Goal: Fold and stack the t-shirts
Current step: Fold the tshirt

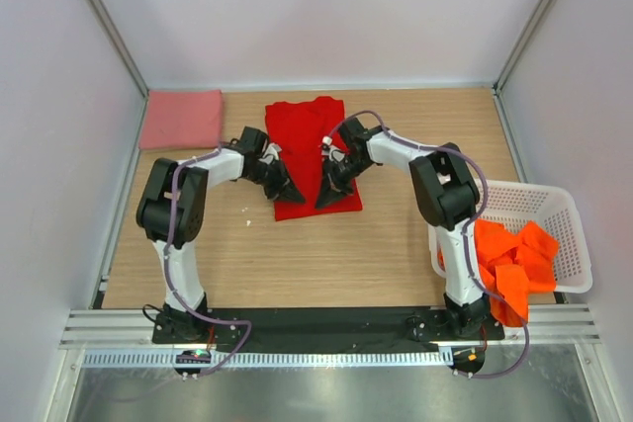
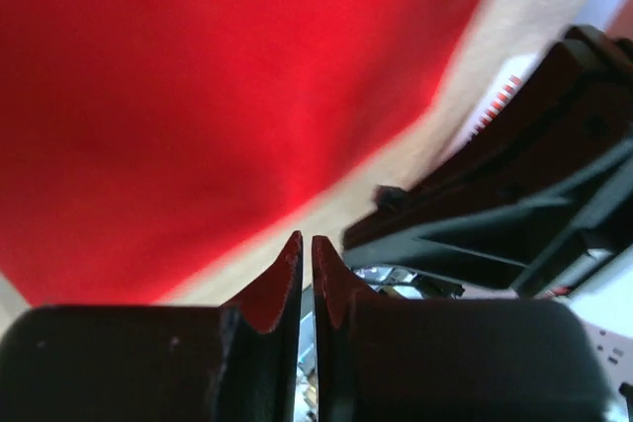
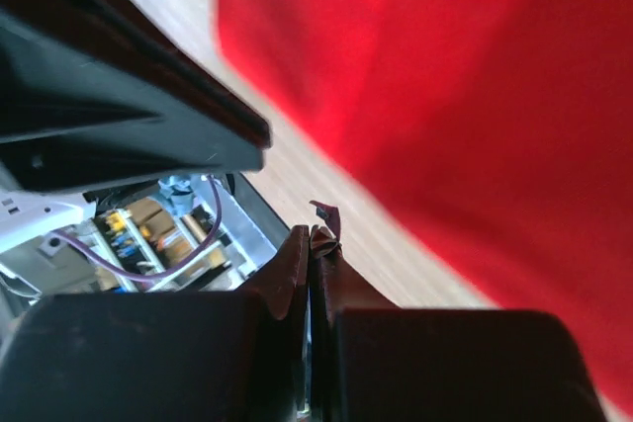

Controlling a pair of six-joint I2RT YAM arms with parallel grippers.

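**Now at the red t-shirt's lower edge, both sets of fingers closed**

Nearest, at the lower right of the top view: white lattice basket (image 1: 554,210), with crumpled orange t-shirts (image 1: 514,259) heaped inside and spilling over its near rim.

Further up, mid-frame on the wooden surface (image 1: 297,264): left fingers (image 1: 289,191) and right fingers (image 1: 327,195), tips down near the lower middle of the red t-shirt (image 1: 312,135). Left ones just left of centre, right ones about at the centre.

From the left wrist: left fingers (image 2: 300,244) drawn almost together, only a thin slit between, nothing seen in it. Red cloth across the upper left, a strip of bare wood between it and the tips.

From the right wrist: right fingers (image 3: 310,236) pressed tight together, a small dark scrap at the tips, too unclear to name. Red cloth filling the upper right, again apart from the tips.

Farthest, upper left of the top view: salmon pink t-shirt (image 1: 181,119), folded into a flat rectangle, well apart from the red one.
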